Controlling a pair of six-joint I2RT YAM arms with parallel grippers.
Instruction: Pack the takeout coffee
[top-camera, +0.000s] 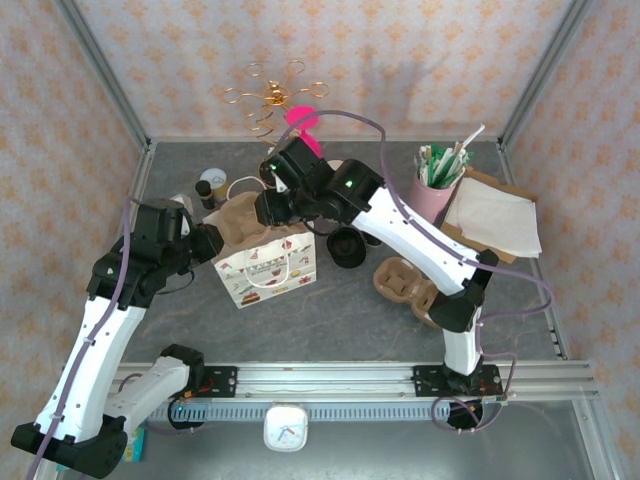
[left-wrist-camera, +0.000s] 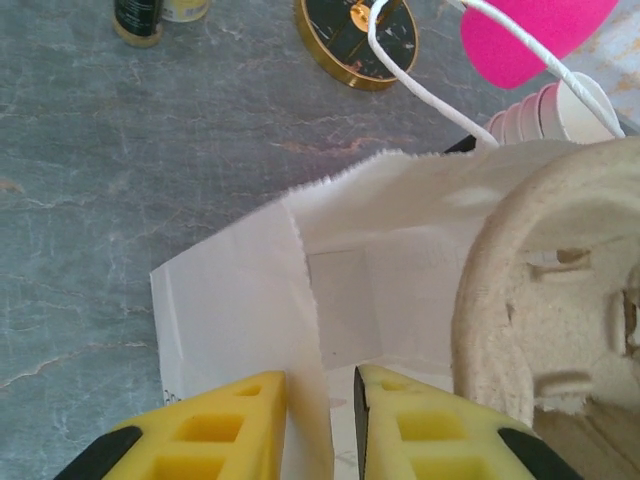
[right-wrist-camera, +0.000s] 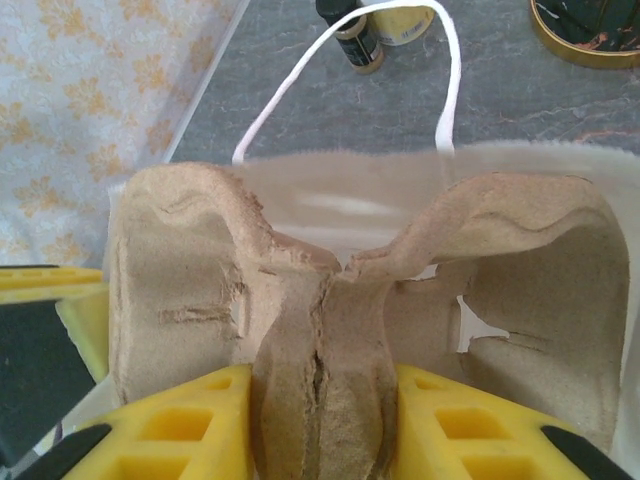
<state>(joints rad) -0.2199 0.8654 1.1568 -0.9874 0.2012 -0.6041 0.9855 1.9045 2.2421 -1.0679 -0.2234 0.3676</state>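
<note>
A white printed paper bag stands open on the left part of the table. My left gripper is part open around the bag's left wall. My right gripper is shut on the centre ridge of a brown pulp carrier. The carrier hangs tilted at the bag's mouth and its pockets look empty. It also shows as a pale curved shell in the left wrist view. A round black lid, seemingly on a cup, stands on the table right of the bag.
A second pulp carrier lies right of the black lid. A pink cup of straws and napkins sit at the back right. Small bottles, a gold stand and stacked cream cups stand behind the bag.
</note>
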